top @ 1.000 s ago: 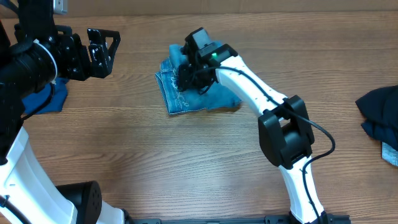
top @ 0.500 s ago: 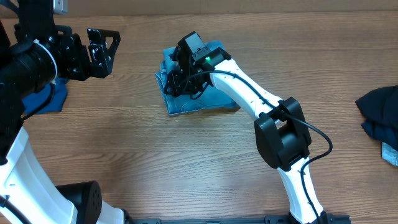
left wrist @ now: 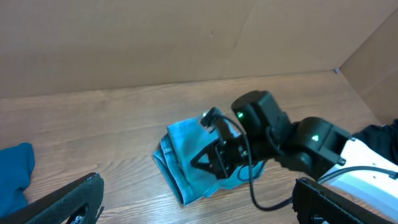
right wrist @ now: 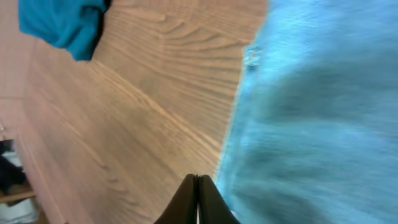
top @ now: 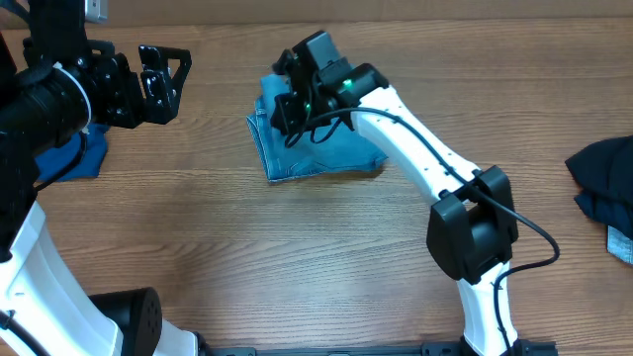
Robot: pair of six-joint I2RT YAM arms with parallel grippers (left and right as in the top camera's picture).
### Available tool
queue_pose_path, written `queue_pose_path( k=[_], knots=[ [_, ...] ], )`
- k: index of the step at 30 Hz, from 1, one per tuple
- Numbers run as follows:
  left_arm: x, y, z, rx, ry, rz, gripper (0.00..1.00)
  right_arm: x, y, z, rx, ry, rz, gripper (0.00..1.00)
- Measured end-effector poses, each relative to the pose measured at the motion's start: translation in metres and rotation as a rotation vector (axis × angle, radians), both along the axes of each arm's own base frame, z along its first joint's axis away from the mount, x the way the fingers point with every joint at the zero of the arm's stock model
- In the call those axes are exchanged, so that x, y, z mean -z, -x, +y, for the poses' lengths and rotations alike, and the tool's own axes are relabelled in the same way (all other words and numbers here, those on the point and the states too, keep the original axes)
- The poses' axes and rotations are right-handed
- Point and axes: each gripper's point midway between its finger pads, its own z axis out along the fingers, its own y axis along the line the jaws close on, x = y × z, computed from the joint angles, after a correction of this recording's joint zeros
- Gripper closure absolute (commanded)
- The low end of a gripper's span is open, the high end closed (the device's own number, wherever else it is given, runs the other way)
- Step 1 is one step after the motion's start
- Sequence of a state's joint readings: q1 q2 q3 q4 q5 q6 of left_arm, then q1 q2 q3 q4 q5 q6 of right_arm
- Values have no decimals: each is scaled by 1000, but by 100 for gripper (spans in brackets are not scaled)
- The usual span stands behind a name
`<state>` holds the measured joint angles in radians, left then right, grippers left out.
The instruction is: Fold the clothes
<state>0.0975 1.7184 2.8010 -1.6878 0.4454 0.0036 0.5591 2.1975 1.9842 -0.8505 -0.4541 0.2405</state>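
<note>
In the right wrist view, at the bottom middle of the frame, the right gripper (right wrist: 197, 182) is showing its two dark fingers pressed together into one point, fully closed. The point is sitting just at the left border of the pale-blue jeans (right wrist: 323, 112), which are filling the right half of that frame. I cannot tell whether any cloth is pinched between the fingers. Left of them the wooden table (right wrist: 124, 124) is lying bare, and in the upper left corner the royal-blue garment (right wrist: 59, 22) is showing.

In the overhead view the white right arm (top: 415, 158) is reaching from the bottom right up to the centre top. Its black head is hanging over the upper left part of the jeans, which are lying folded as a compact square in the upper centre of the frame.

Farther away, at the upper left, the left gripper (top: 176, 84) is hovering above the table with its fingers spread wide and holding nothing, well apart from the jeans. At the right edge the dark navy garment (top: 603, 188) is lying in a heap.
</note>
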Motion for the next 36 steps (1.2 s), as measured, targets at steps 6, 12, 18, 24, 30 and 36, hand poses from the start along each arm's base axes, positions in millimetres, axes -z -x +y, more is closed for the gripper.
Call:
queue_pose_path(
  k=[6, 12, 18, 24, 30, 36],
  knots=[
    [0, 0, 0, 0, 0, 0, 0, 23, -1, -50, 110, 154, 97, 96],
    [0, 0, 0, 0, 0, 0, 0, 48, -10, -77, 180, 230, 97, 96],
    [0, 0, 0, 0, 0, 0, 0, 98, 5, -87, 184, 271, 139, 96],
    [0, 0, 0, 0, 1, 0, 0, 101, 12, -86, 166, 266, 162, 90],
    [0, 0, 0, 0, 0, 0, 0, 58, -13, -66, 134, 177, 58, 96],
    [0, 0, 0, 0, 0, 0, 0, -6, -55, -40, 141, 28, -158, 96]
  ],
)
